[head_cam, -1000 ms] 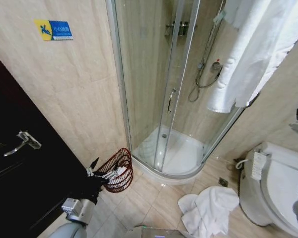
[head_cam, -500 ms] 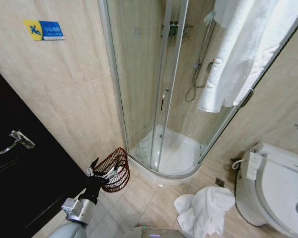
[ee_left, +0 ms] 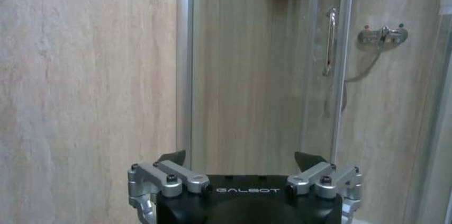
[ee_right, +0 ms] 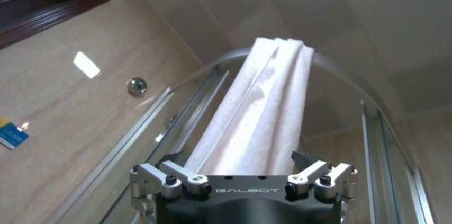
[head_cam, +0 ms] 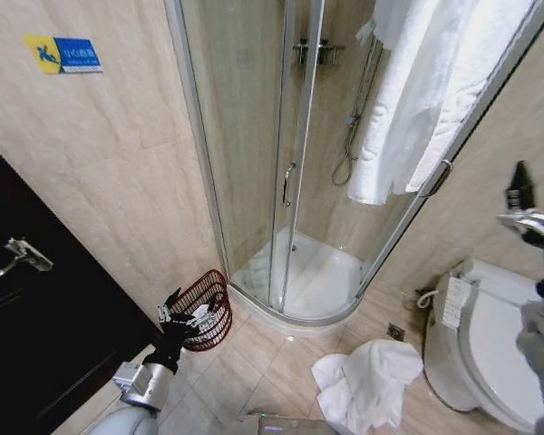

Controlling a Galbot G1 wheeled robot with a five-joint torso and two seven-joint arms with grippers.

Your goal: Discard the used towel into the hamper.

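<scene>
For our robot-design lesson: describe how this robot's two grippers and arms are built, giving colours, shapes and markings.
Each gripper, left and right, has a black body marked GALBOT in white, silver bolted linkages and two short black pointed fingertips. The left arm has a silver-grey wrist segment below a black section.

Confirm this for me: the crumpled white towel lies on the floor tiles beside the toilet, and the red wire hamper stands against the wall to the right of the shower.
Not quite. In the head view the hamper stands against the wall to the left of the shower, near the left pincer. The rest holds: the crumpled white towel lies on the floor tiles beside the toilet.
</scene>
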